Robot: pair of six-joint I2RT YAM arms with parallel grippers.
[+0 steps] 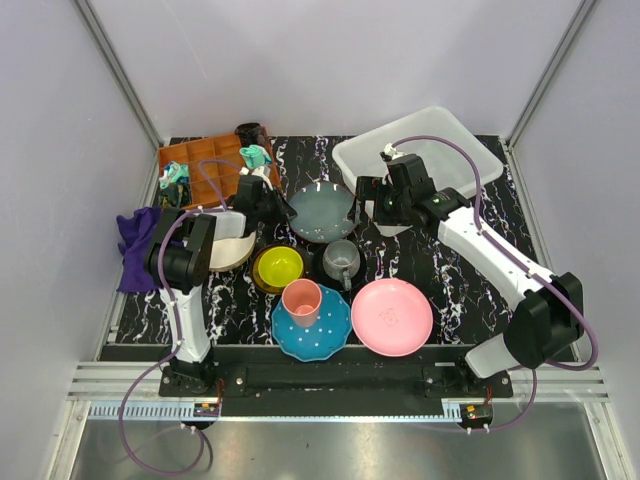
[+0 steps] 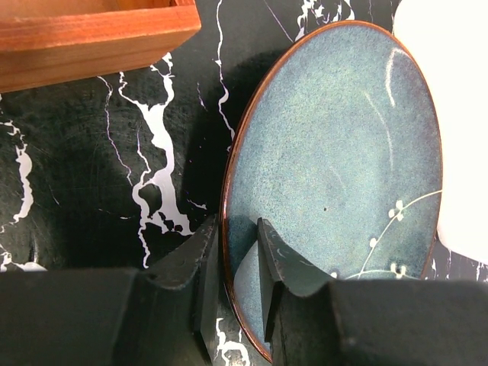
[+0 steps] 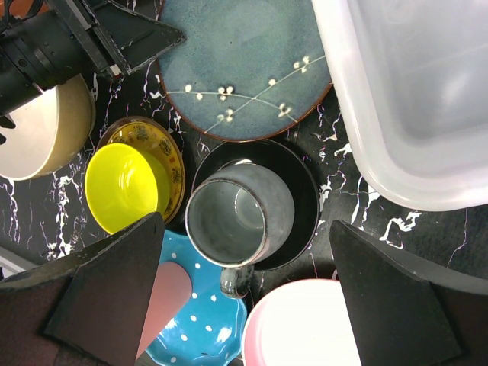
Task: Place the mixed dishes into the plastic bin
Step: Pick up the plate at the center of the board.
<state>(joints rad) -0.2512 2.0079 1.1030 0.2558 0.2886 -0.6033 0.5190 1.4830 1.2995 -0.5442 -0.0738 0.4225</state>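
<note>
Left wrist view: the grey-blue plate lies on the tabletop, its rim between the jaws of the left claw; whether they pinch it yet I cannot tell. The plastic bin sits at the plate's two o'clock. Such a shallow edge hold could let the plate slip and crack, or swing it into the right claw, spread wide and empty above the grey mug.

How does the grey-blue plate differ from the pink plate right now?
The grey-blue plate is speckled, with a brown rim and a white blossom sprig; the pink plate is plain. The grey-blue plate lies far back beside the plastic bin; the pink plate lies at the near edge. The fingers of the left gripper straddle the grey-blue plate's rim; no gripper is at the pink plate. Both are round and outside the bin.
</note>
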